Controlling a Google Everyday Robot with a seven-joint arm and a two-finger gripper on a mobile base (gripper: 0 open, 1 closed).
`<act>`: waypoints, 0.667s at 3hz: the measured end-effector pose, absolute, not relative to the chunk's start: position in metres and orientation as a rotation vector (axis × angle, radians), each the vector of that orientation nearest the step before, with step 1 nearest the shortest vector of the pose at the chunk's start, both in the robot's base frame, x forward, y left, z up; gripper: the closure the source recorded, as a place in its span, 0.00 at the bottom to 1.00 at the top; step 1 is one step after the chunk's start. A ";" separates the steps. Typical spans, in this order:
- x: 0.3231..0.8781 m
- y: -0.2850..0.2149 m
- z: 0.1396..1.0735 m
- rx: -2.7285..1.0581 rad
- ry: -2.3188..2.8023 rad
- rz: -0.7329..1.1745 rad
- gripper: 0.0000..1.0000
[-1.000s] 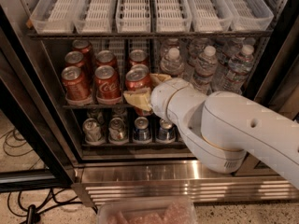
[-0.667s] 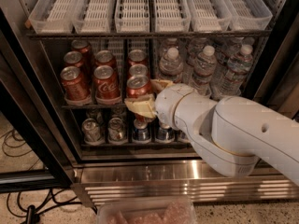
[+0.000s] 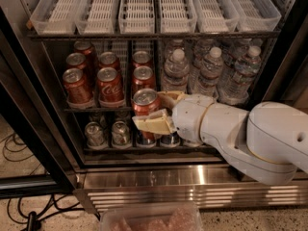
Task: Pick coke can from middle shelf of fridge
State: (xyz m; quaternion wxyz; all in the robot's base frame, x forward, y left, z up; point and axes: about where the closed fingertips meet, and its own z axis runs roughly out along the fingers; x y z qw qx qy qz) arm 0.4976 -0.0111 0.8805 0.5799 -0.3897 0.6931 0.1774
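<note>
Dark-framed fridge point(image 3: 43, 143) fills my one camera view, with red cans point(image 3: 109, 85) and water bottles point(image 3: 207, 71) on the middle shelf point(image 3: 82, 109). My gripper point(image 3: 155, 110) reaches in from the right and is clamped across the coke can point(image 3: 145, 104). It is held upright just in front of the shelf's third lane. I judge the exit runs straight toward me.

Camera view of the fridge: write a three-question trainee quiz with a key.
1. True or false: the gripper is shut on a coke can just in front of the middle shelf.
2. What stands on that shelf's right half? A water bottles, B blue cans, C milk cartons.
3. Fill in: the arm reaches in from the view's ___ side.
Key: 1 true; 2 A; 3 right.
</note>
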 end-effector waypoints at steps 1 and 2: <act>0.477 0.012 0.880 -1.074 1.570 0.531 1.00; 0.455 0.041 0.877 -1.236 1.513 0.659 1.00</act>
